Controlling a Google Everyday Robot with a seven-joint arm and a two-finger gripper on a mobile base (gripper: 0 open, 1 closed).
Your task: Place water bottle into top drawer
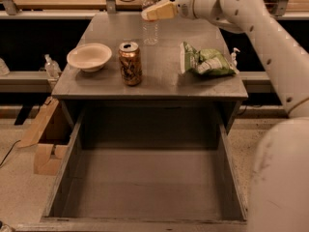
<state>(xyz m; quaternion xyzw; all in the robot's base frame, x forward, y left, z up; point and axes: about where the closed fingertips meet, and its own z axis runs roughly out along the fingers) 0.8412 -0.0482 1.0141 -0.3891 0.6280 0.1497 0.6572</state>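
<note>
The water bottle (pixel 150 33), clear with a white cap, stands upright at the back middle of the grey table (pixel 159 83). My gripper (pixel 155 11) reaches in from the right on the white arm and overlaps the bottle's neck at shoulder height. I cannot tell whether it touches the bottle. The top drawer (pixel 149 187) is pulled wide open below the table's front edge; its flat grey bottom is bare.
A gold can (pixel 130 63) stands front middle, a white bowl (pixel 89 57) to its left, a green chip bag (pixel 206 62) on the right. Small pump bottles stand at the left (pixel 51 66) and right (pixel 234 57). A cardboard box (pixel 46 139) sits left of the drawer.
</note>
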